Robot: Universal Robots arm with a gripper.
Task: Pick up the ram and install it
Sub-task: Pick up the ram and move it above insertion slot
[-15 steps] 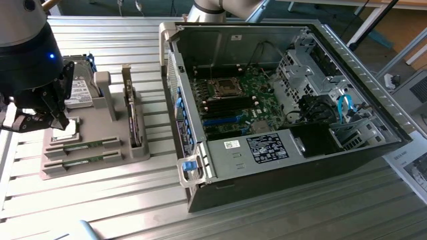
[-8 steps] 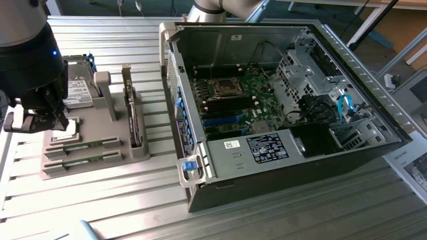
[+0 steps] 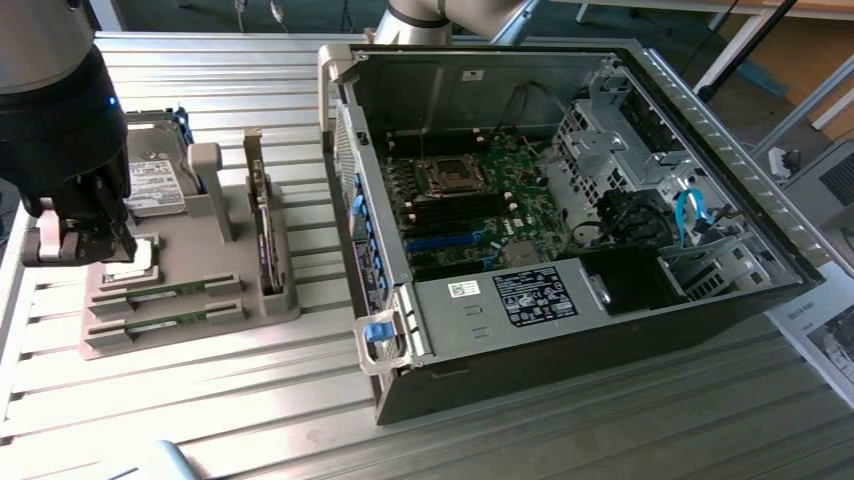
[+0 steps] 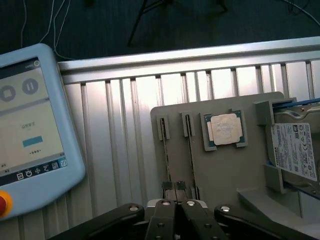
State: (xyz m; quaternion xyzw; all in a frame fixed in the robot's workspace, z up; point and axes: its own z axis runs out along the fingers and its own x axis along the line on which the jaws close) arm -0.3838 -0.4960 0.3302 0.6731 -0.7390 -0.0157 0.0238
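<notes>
Gripper [image 3: 80,248] low over left end of grey holder [image 3: 160,342], left side of ext. view; clenched shut, empty. Ram [image 3: 167,292] on edge in a holder slot, lower left of frame, just down-frame and right of gripper, long axis left-right w/ slight rise to the right. Second stick [image 3: 160,322] parallel, just below it. Prob. not lifted yet. Open PC case [image 3: 400,90] well apart, centre-right
</notes>
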